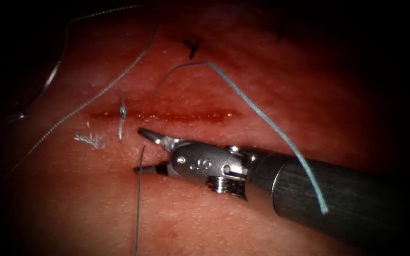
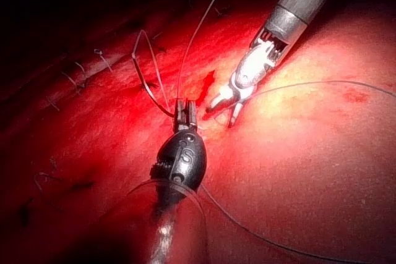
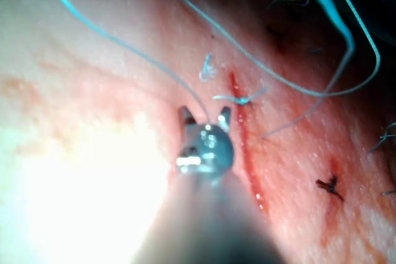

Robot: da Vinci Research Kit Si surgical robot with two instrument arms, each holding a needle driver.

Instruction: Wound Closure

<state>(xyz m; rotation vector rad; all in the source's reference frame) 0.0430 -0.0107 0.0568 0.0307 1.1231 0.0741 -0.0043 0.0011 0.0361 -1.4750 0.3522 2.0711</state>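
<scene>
The right tool gapes empty just below the cut, and the left tool seems clamped on the needle far left, outside the tissue, so any other grasp is best kept to thread alone.

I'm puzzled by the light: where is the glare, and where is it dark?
Endoscope view: dark rim, where the left tool holds the needle left of the cut; light falls on the right tool, open, empty. Right wrist view: glare on the tissue. Left wrist view: left tool, shut on the needle, lit; shadow beyond.
</scene>
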